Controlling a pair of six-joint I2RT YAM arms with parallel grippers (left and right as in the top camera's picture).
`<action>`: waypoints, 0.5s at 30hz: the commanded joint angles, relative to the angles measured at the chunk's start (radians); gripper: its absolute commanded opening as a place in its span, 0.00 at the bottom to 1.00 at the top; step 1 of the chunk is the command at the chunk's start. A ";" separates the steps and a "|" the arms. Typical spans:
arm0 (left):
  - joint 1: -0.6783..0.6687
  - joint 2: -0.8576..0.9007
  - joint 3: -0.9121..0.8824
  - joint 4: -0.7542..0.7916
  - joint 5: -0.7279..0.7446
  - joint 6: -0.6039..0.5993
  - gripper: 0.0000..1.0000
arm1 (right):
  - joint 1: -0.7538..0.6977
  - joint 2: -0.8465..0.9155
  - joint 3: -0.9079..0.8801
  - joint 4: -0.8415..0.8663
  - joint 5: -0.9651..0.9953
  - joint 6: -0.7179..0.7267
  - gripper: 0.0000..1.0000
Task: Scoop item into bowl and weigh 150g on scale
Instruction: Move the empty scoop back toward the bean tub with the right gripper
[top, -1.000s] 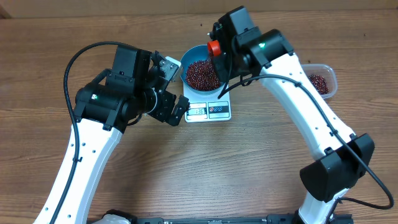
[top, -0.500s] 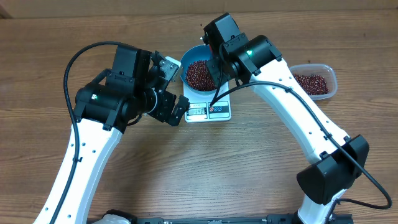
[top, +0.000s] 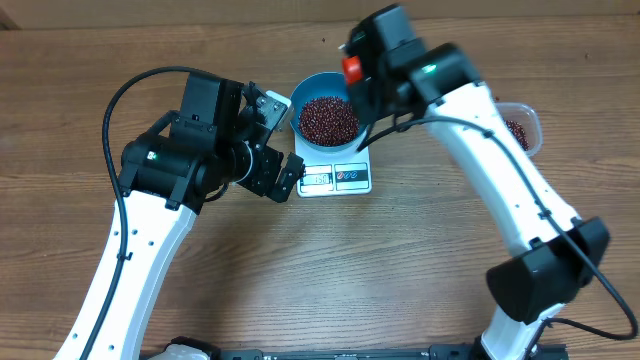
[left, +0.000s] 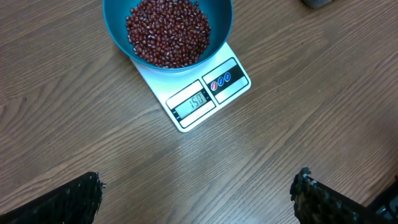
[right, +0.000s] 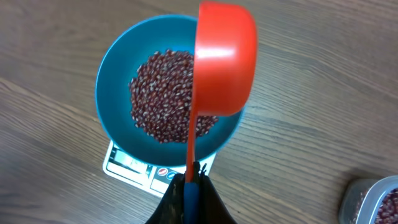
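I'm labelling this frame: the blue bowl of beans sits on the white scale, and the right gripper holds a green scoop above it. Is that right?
Not quite: the scoop is orange-red, not green, as the right wrist view shows. The rest holds: the blue bowl of beans sits on the white scale, and the right gripper holds the scoop above it.

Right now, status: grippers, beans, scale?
Left gripper open, empty. Right gripper shut on orange scoop over bowl. Beans in bowl on scale; display looks like 150.
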 joint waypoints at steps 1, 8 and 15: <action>-0.003 -0.005 0.019 0.000 0.008 0.019 1.00 | -0.095 -0.097 0.042 -0.002 -0.179 0.004 0.04; -0.003 -0.005 0.019 0.000 0.008 0.019 1.00 | -0.319 -0.185 0.042 -0.068 -0.324 0.003 0.04; -0.003 -0.005 0.019 0.000 0.008 0.019 1.00 | -0.516 -0.194 0.025 -0.181 -0.259 -0.023 0.04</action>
